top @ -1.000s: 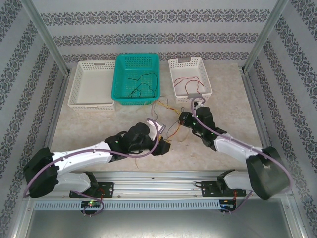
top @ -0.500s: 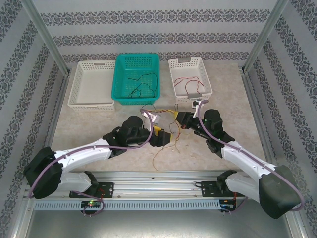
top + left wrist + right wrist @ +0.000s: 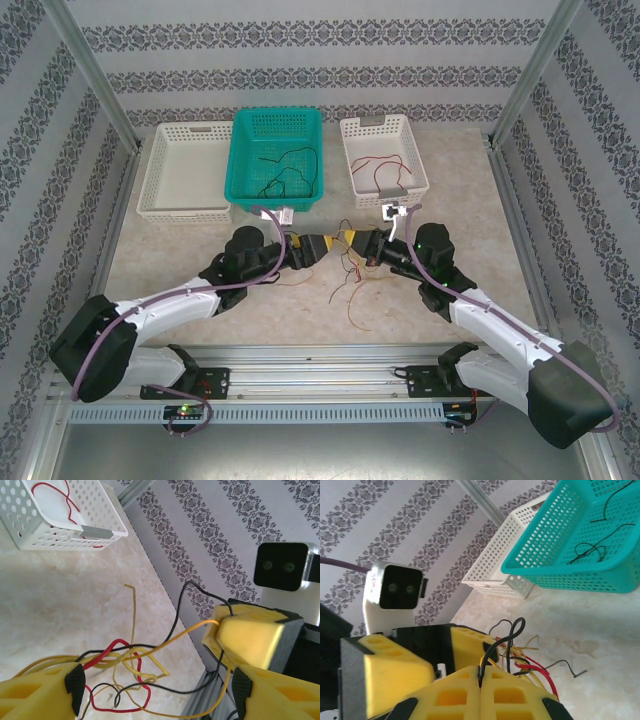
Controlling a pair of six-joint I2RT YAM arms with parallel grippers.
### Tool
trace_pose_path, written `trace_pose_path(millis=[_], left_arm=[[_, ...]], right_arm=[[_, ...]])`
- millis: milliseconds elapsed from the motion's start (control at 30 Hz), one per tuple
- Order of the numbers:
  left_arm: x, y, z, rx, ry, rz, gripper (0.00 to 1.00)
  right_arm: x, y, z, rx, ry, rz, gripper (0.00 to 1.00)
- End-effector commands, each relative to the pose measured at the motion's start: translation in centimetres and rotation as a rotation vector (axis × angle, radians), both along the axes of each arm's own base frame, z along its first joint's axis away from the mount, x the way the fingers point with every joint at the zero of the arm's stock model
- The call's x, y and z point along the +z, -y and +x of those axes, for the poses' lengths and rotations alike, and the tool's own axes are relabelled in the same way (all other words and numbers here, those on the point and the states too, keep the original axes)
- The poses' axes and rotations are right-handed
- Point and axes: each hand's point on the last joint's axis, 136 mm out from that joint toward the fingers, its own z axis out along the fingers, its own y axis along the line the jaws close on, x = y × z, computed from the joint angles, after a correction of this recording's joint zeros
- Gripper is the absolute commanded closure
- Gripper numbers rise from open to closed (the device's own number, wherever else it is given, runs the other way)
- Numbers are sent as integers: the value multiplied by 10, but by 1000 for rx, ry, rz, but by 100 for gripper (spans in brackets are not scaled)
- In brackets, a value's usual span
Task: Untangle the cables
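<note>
The cables (image 3: 350,275) are a tangle of thin red, yellow and black wires strung between my two grippers, with loose ends trailing onto the table. My right gripper (image 3: 362,240) is shut on a black cable (image 3: 502,640) and a yellow one, pinched between its yellow fingers (image 3: 515,695). In the left wrist view the tangle (image 3: 120,665) spans the gap of my left gripper (image 3: 157,695), whose jaws stand wide apart; the wires run past its left finger (image 3: 40,692). My left gripper (image 3: 318,245) faces the right gripper (image 3: 245,635) closely.
A teal basket (image 3: 245,160) at the back holds black wires. To its right a white basket (image 3: 352,165) holds red wires (image 3: 55,495). Another white basket (image 3: 187,170) stands at the back left. Metal frame posts and patterned walls close in the sides.
Both grippers have moved upward and closer together. The left gripper travelled toward the baskets from the near middle. The tangle came along and now hangs between them.
</note>
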Motion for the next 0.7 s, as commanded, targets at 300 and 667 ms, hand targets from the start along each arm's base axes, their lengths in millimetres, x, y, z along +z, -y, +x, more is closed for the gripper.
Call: trace_pose_path(millis=[300, 667], left_arm=[[-40, 8, 12, -40, -154, -13, 24], [-82, -11, 8, -15, -254, 107, 26]], right_arm=[[58, -2, -28, 88, 141, 108, 100], [102, -5, -49, 185, 175, 198, 100]])
